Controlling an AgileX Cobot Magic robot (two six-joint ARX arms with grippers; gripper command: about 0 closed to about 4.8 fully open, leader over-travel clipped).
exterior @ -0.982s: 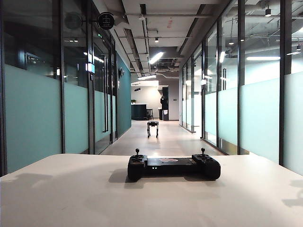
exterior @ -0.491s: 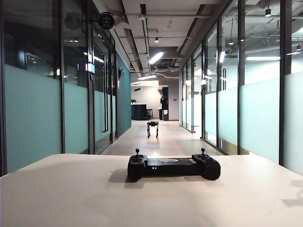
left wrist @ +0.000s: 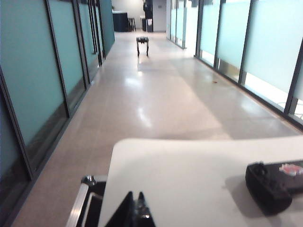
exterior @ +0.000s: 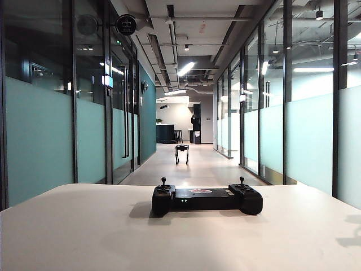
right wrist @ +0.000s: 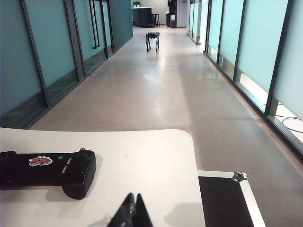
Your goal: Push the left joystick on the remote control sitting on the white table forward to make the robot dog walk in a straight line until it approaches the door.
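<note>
Shadows at the left of the white table (exterior: 84,226) have gone since a second ago; remote control (exterior: 207,200) and robot dog (exterior: 181,152) unchanged, controller mid-table, dog far down the corridor. Left gripper (left wrist: 135,213) and right gripper (right wrist: 132,213) both clenched, empty, poised over the table's near edge, well apart from the controller.

The remote control (exterior: 207,200) lies on the white table (exterior: 84,231); the robot dog (exterior: 181,152) stands far down the corridor.

Ceiling strip lights (exterior: 186,69) lit the corridor; glare streaked the floor (left wrist: 142,101). The left wrist view was slightly blurred, the exterior view sharp.
</note>
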